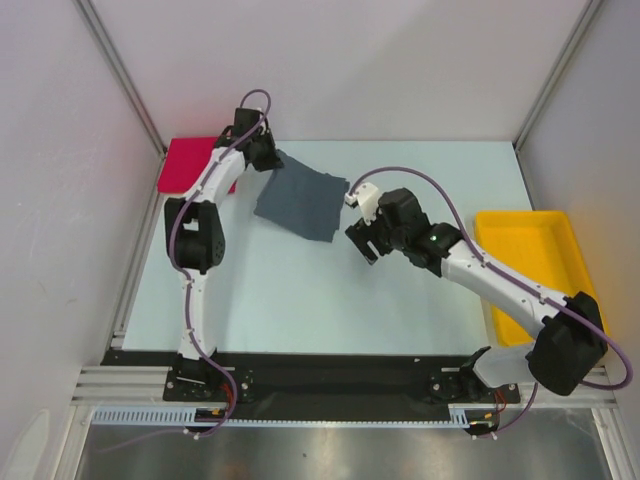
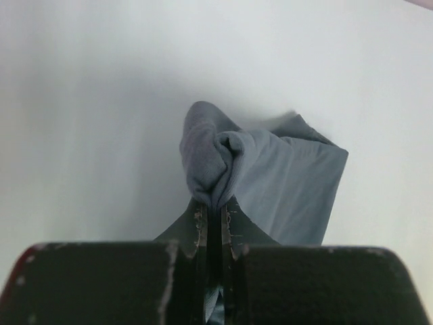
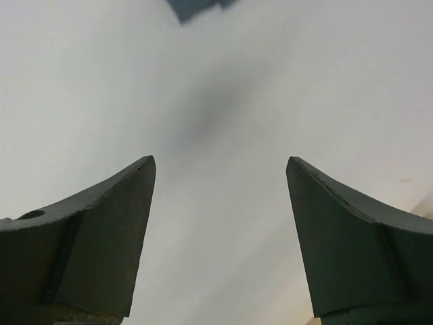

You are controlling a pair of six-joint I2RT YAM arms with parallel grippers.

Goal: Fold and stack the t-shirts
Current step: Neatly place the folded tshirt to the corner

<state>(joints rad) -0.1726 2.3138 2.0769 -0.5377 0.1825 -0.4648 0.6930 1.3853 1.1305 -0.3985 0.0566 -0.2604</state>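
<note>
We see the left fingers (image 2: 193, 227) pressed shut on a bunched corner of the grey t-shirt (image 2: 291, 183). A fold of cloth puffs out just past their tips. The right fingers (image 3: 101, 223) stand wide apart with nothing between them, hovering over bare tabletop (image 3: 223, 101) just off the grey shirt's near right side. Only a sliver of grey shows at the top of that wrist view.

From above, the grey shirt lies as a compact, roughly square shape, and the pinched corner is its far left one. The red tray (image 1: 190, 163) lies just left of the grey shirt, partly under the left arm.

We judge that the grey shirt is already folded and the step in hand is bringing it onto the red tray. To do that well, we would lift the corner only enough to free the cloth, move slowly so the layers do not slide open, and let go once it lies flat and square. The free right fingers could take the opposite edge to keep the fold together.

For room, open tabletop spreads near and right of the grey shirt. Beyond it the back wall is close, and the side wall stands just past the red tray. The yellow tray (image 1: 525, 260) sits well to the right of the grey shirt, out of the way.
</note>
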